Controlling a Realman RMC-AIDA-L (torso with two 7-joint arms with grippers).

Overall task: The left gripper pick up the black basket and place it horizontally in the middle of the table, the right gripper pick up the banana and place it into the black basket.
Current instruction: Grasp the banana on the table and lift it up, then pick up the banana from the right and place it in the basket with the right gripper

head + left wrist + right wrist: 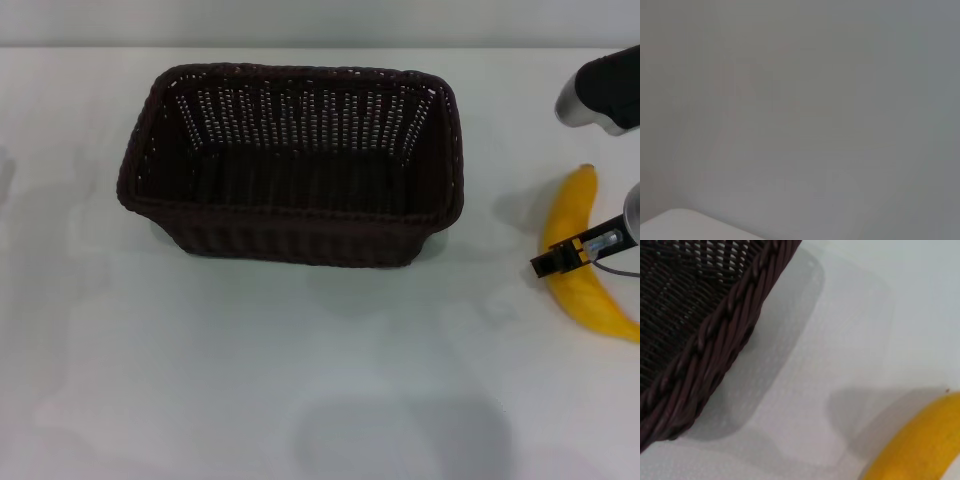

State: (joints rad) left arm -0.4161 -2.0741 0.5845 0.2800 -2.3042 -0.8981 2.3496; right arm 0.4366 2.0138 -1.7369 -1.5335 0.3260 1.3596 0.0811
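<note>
Basket point(290, 165) set mid-table point(250, 380), empty; banana point(580, 255) by my right gripper point(560, 258), finger state can't tell. Risk: off-centre pinch rolls the banana away.

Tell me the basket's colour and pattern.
The basket is dark brown-black wicker with open-weave sides; the head view shows it best.

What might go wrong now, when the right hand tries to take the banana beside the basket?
1. The right hand is low over the middle of the banana, which lies flat on the table. A curved fruit may roll or slip out during closing.
2. The black basket has a tall wall on the banana's side. A carried banana held too low may strike the braided rim and push the basket.
</note>
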